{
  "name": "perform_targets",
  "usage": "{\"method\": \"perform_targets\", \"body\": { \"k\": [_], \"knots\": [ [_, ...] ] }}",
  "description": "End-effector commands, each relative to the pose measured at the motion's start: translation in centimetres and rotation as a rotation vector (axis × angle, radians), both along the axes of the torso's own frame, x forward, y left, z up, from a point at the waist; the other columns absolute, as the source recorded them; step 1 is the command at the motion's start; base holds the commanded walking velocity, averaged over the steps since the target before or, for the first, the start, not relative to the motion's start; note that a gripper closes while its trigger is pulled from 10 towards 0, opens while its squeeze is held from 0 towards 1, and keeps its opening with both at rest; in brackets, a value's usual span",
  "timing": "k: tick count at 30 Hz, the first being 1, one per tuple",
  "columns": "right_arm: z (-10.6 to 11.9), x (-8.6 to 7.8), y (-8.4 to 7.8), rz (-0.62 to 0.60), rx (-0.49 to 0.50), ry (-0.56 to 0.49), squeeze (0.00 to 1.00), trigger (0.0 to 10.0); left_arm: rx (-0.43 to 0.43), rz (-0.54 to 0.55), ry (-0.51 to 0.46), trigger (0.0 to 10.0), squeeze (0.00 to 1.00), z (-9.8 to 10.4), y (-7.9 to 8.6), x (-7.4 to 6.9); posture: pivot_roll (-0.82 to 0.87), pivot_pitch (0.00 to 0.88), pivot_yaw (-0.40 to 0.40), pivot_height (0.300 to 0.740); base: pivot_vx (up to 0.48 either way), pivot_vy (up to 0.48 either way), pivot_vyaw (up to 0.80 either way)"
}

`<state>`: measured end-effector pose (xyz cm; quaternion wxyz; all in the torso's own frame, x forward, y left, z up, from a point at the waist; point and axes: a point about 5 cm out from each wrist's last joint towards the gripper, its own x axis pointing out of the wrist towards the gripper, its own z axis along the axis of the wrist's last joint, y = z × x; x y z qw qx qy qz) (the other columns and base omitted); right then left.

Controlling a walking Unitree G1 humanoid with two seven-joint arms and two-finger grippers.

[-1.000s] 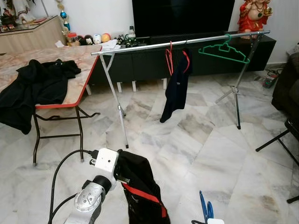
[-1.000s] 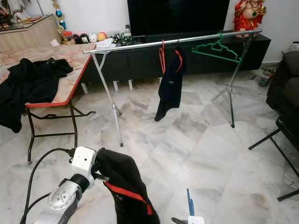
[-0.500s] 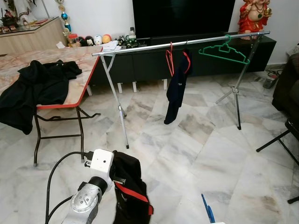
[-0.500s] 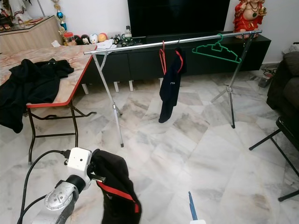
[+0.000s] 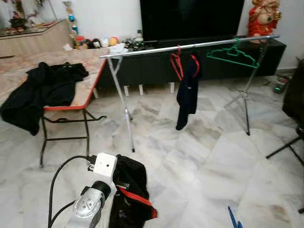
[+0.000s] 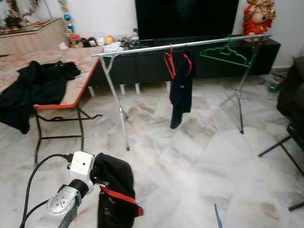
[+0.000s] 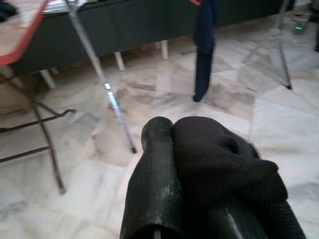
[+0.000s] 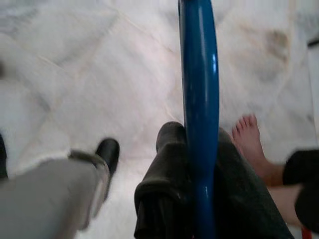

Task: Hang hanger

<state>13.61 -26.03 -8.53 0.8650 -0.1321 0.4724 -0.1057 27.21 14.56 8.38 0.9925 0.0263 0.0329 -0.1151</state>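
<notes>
My left gripper is low at the front left, shut on a black garment with red trim that drapes over its fingers and hangs toward the floor. My right gripper is shut on a blue hanger, whose tip pokes into the bottom right of the head view. Ahead stands a silver clothes rail. On it hang a bare red hanger, a dark garment and a bare green hanger.
A folding table with a red edge stands at the left, with black clothing heaped on it. A dark TV cabinet runs behind the rail. Black chair legs reach in at the right. A person's bare foot is beside my right gripper.
The camera has shifted, so the rail sits a little to the right. The black garment on my left gripper hangs lower and more bunched. The blue hanger tip has sunk toward the picture's bottom edge.
</notes>
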Motion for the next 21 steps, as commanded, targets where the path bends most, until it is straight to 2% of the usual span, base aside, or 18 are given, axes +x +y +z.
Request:
{"method": "perform_targets", "body": {
  "k": [1,8,21],
  "knots": [
    [0.1,1.0,1.1,0.022,0.022,-0.035,0.00,10.0,0.001,0.004,-0.008,10.0,0.00,0.4,0.2,0.1,-0.07,0.004,0.089,0.740,0.000,0.480,0.00],
    [0.1,1.7,2.2,0.046,0.034,-0.042,0.00,10.0,0.000,0.003,-0.008,10.0,0.00,0.4,0.2,0.1,-0.07,0.007,0.090,0.740,0.000,0.480,0.00],
    [-0.1,2.0,2.8,0.058,0.050,-0.030,0.00,10.0,0.003,0.010,-0.006,10.0,0.00,0.4,0.4,0.2,-0.06,0.016,0.088,0.740,0.000,0.480,0.00]
  ]
}}
